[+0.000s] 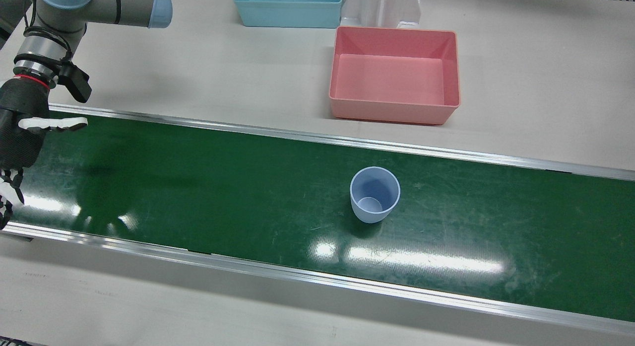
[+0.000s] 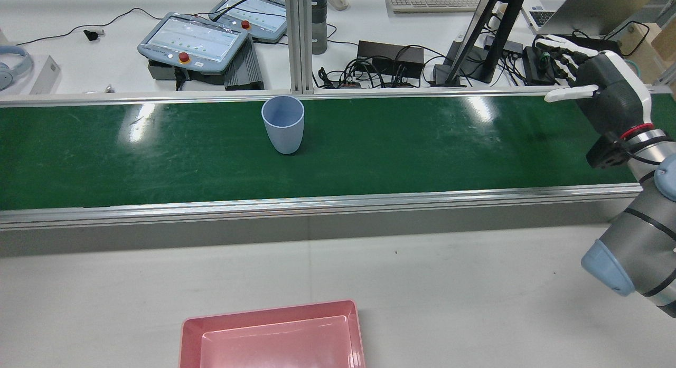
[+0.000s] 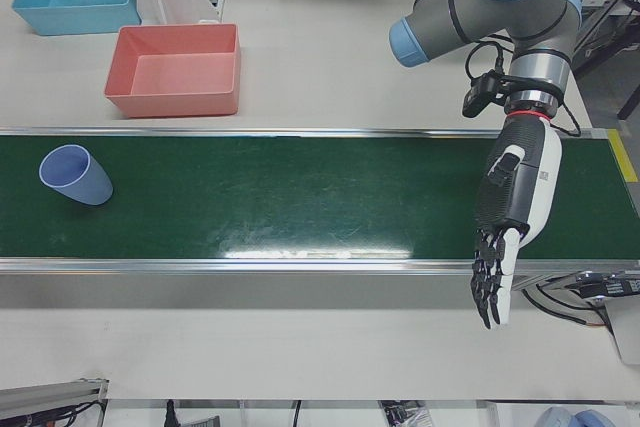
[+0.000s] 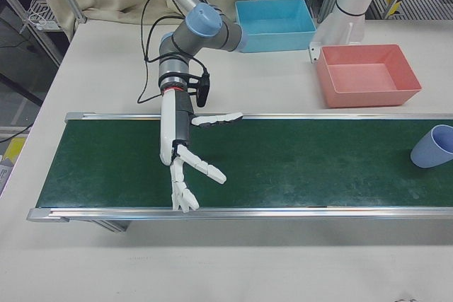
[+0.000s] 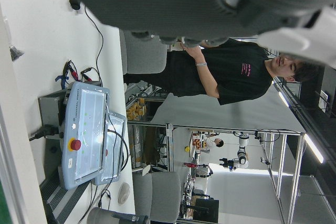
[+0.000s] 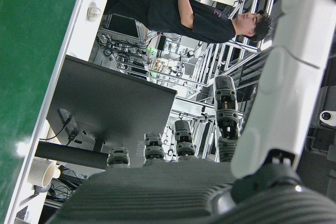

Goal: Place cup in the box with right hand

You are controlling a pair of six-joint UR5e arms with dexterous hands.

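Observation:
A pale blue cup (image 1: 374, 194) stands upright on the green conveyor belt (image 1: 198, 197); it also shows in the rear view (image 2: 283, 124) and the right-front view (image 4: 433, 146). The empty pink box (image 1: 394, 112) sits on the table beside the belt, on the robot's side of the cup. My right hand (image 1: 20, 137) is open with fingers spread above the belt's far end, well away from the cup, as the right-front view (image 4: 180, 150) shows. My left hand (image 3: 515, 207) hangs open over the belt's other end, holding nothing.
A blue box (image 1: 287, 13) stands behind the pink one, next to a white pedestal (image 1: 382, 8). Across the belt from the robot are teach pendants (image 2: 193, 40), cables and a monitor stand (image 2: 475, 40). A person shows in both hand views.

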